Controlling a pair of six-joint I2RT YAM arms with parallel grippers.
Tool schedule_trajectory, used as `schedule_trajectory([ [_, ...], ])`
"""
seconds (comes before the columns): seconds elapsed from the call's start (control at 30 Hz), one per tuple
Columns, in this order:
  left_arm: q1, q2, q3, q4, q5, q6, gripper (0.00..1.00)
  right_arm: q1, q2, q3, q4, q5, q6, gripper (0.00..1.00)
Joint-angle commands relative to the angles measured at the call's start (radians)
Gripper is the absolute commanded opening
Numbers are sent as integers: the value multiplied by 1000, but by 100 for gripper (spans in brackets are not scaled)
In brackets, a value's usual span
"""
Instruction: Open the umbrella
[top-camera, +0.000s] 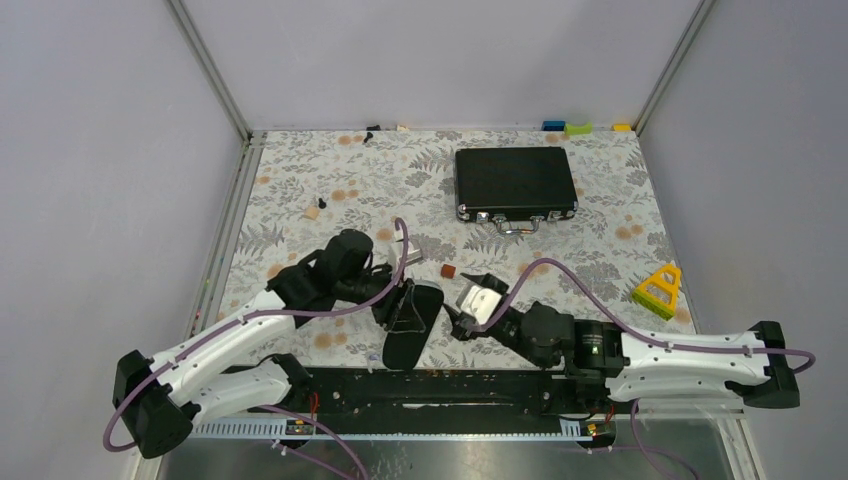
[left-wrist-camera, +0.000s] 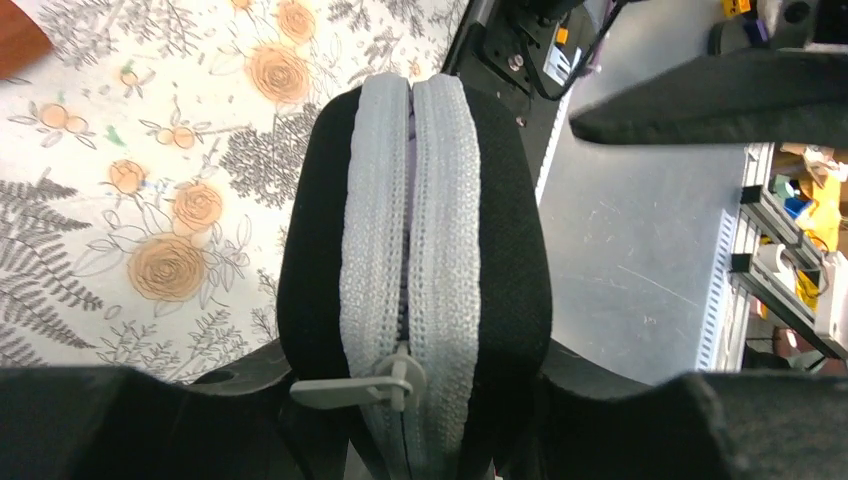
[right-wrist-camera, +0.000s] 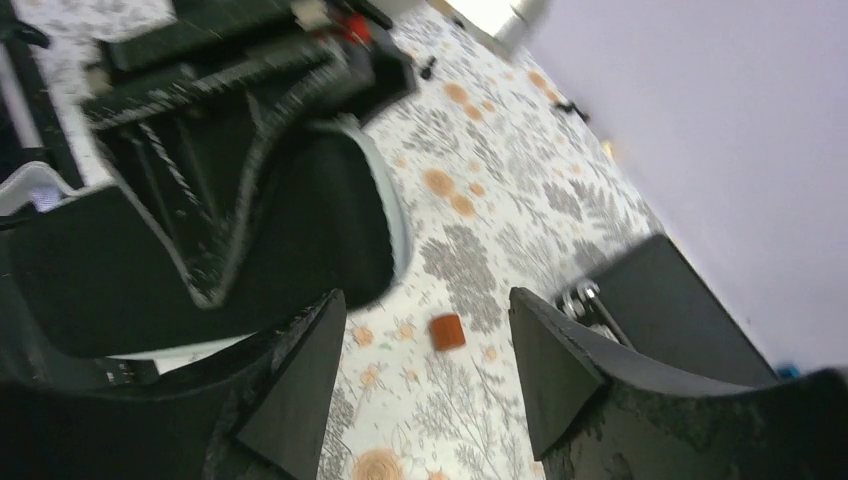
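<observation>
The umbrella is almost out of view; only a sliver of lavender shows. A black oval clamshell case (top-camera: 410, 325) with a grey zipper, partly unzipped, is held up in the air over the table's near edge. My left gripper (top-camera: 398, 303) is shut on it, one finger on each black side. In the left wrist view the case (left-wrist-camera: 500, 250) fills the middle between my fingers, my gripper (left-wrist-camera: 420, 372) around it, and the grey zipper pull (left-wrist-camera: 350, 388) sticks out to the left. My right gripper (top-camera: 463, 318) is open and empty just right of the case (right-wrist-camera: 300, 230), its point (right-wrist-camera: 425, 305) above bare table.
A small brown block (top-camera: 449, 271) lies on the table between my right gripper's fingers in the right wrist view (right-wrist-camera: 447, 331). A flat black briefcase (top-camera: 515, 182) lies at the back right. A yellow triangle frame (top-camera: 658, 288) sits at the right edge. Small bits lie at the back left.
</observation>
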Motion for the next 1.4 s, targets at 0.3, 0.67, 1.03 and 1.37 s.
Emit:
schedule_trajectory([
  [0.3, 16, -50, 93, 393, 205, -112, 0, 5, -330, -110, -25, -48, 584, 87],
  [0.67, 13, -32, 41, 598, 364, -207, 0, 3, -388, -214, 267, -55, 757, 95],
  [1.03, -3, -55, 28, 571, 403, -164, 0, -15, -268, -142, 368, -100, 709, 85],
  [1.37, -40, -80, 35, 493, 358, -77, 0, -66, -140, -75, 402, -226, 742, 70],
])
